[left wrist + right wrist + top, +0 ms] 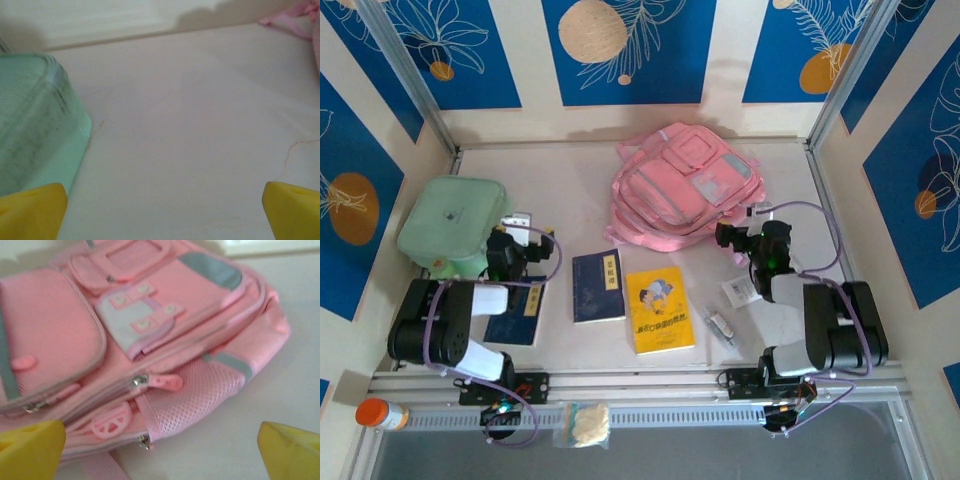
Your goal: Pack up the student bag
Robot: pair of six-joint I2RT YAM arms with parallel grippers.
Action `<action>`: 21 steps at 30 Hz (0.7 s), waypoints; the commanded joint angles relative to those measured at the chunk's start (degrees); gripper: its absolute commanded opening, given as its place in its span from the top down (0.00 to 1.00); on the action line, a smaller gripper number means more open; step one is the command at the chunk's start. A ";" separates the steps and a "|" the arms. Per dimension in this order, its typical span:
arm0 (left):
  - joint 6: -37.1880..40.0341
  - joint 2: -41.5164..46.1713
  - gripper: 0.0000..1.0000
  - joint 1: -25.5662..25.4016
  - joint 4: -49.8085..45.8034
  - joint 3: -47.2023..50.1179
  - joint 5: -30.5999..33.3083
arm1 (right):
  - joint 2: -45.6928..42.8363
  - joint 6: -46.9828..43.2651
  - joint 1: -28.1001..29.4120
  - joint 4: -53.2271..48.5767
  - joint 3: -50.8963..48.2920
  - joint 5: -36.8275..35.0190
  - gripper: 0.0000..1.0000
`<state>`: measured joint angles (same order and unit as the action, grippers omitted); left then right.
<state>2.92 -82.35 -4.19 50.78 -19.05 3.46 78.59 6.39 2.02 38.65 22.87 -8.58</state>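
Observation:
The student bag [685,185], a pink backpack with grey trim, lies flat at the back centre of the table. In the right wrist view the student bag [150,330] shows its front pockets, mesh side pocket and a pink zipper pull [167,382]. My right gripper [732,236] hovers just off the bag's near right corner. It stands open [160,452], its yellow fingertips [30,447] wide apart and empty. My left gripper [523,232] is open too [162,215], over bare table beside the mint-green case [35,125], and holds nothing.
A dark blue book [598,285] and a yellow book [659,308] lie mid-table; another dark book [520,315] is partly under the left arm. A small packet [740,290] and a small tube [720,325] lie near the right arm. An orange-capped bottle [380,413] rests at the front rail.

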 commanded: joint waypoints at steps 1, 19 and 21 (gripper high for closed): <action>-0.83 7.27 0.01 -0.03 -6.59 -0.75 -0.15 | -5.05 1.49 -0.11 -8.26 2.77 -1.13 0.01; -31.07 28.94 0.01 0.50 -45.07 -13.88 2.01 | -15.48 29.08 -9.10 -52.44 19.67 4.62 0.01; -32.25 27.78 0.01 0.44 -50.23 -17.38 -2.01 | -16.00 29.77 -8.33 -54.74 20.51 6.95 0.01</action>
<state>-23.75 -54.11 -4.12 10.92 -31.14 5.39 64.18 32.58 -7.07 -9.21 40.56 -6.76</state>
